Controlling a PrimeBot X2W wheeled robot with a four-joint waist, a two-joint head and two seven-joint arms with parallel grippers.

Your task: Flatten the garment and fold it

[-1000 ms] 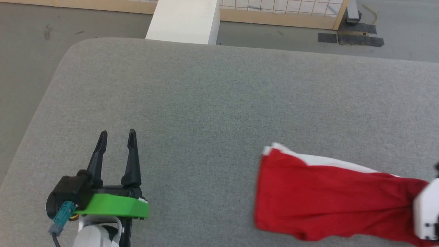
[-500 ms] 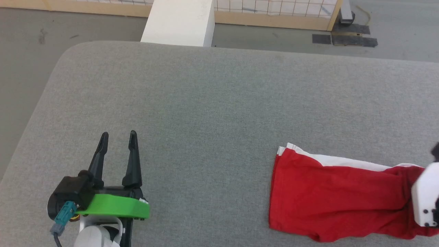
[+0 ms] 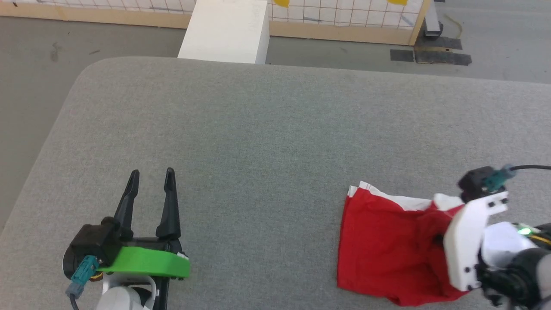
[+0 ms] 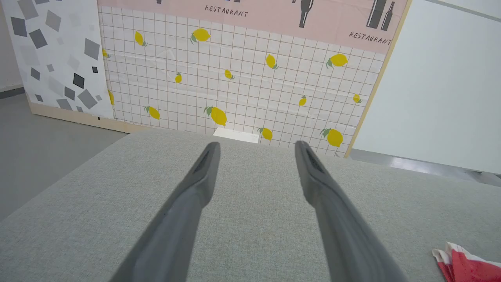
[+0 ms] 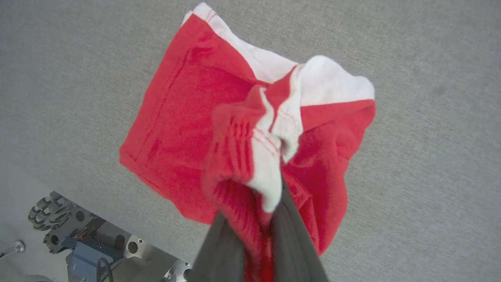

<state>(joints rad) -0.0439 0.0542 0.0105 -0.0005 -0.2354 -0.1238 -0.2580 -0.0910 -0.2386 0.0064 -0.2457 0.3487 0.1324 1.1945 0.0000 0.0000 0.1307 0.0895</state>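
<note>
**Item: garment** (image 3: 383, 245). Red shorts with white trim.
- Position: lying on the grey surface (image 3: 267, 129) at about 4 o'clock in the head view, near the front edge.
- Lower part: the hemmed end is spread fairly flat toward 9 o'clock.
- Upper part: the opposite end is lifted and bunched, with a white panel turned over at 12 o'clock of the heap.

**Item: right end effector** (image 5: 266, 231).
- State: closed tight on a gathered red-and-white edge of the garment (image 5: 184, 117). The cloth is pinched between the two fingers and hangs from them in puckers.

**Item: left end effector** (image 3: 151, 172).
- Position: at 8 o'clock in the head view, over bare surface and well apart from the garment.
- State: jaws spread wide, nothing held.

**Change recorded.**
- A second earlier the garment was drawn out long toward 3 o'clock, and the right end effector was seen at the very edge of the head view.
- The held end has since been carried back toward 9 o'clock over the cloth, so the garment is now shorter and heaped.
- The hemmed end is little altered.
- The head view itself has also shifted slightly. That shift is not counted as movement of the things.

**Assessment.**
- Flattening is judged incomplete, because the creases and the turned-over panel remain.
- It cannot be told whether a fold has been begun or a fresh spread is being prepared.
- The idle left end effector is judged likely to be needed to pin or tension the free end.
</note>
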